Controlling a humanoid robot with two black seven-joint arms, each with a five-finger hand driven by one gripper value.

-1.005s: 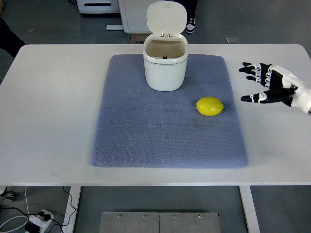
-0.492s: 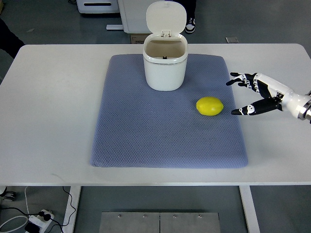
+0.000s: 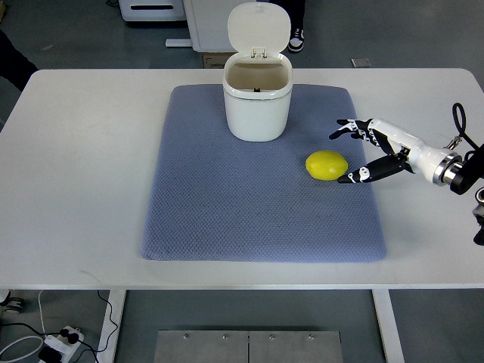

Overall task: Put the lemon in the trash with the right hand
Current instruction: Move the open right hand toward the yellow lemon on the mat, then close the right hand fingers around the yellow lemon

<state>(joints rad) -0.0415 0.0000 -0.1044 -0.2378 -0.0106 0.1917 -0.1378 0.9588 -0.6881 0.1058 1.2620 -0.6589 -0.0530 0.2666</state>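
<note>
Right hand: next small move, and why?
Probably ease the right hand a little further left so its spread fingers bracket the yellow lemon, then close. The lemon lies loose on the grey-blue mat, not yet grasped, and the white trash bin stands open behind it.

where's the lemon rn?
In the top view the lemon lies on the right part of the blue mat, below and right of the open trash bin, just left of the open right hand.
</note>
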